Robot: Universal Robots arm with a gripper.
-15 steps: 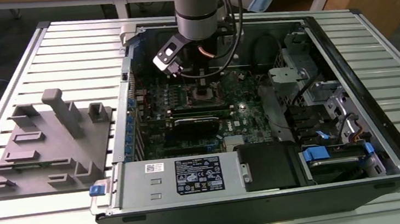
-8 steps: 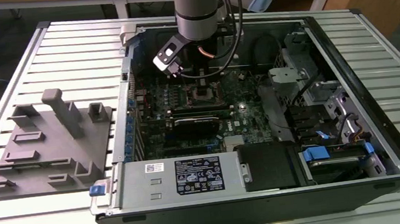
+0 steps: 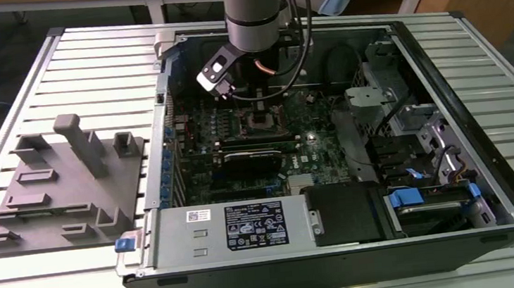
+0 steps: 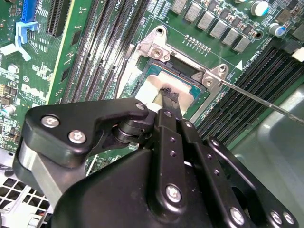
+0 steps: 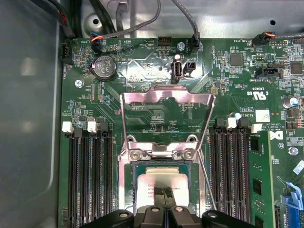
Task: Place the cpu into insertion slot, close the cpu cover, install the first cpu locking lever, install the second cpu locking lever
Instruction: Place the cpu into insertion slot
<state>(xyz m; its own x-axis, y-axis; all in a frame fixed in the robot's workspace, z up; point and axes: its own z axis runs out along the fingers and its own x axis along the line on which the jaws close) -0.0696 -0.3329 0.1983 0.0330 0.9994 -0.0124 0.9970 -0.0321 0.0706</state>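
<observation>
Black gripper [image 4: 168, 96] looms nearest, fingers pinched together, tips touching the cpu [image 4: 153, 84] on its top. That cpu sits in the slot [image 5: 127, 183], mid-board inside the open case [image 3: 438, 63]. Cover [image 5: 166, 95] stands swung up at the slot's edge; a thin lever [image 4: 261, 99] runs alongside.

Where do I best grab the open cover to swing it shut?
Probably the cover's free cross bar, the edge farthest from its hinge at the socket. Come from above on the coin battery side. The frame is flipped open away from the socket, so that bar likely gives most leverage, and its side rails are thin.
</observation>
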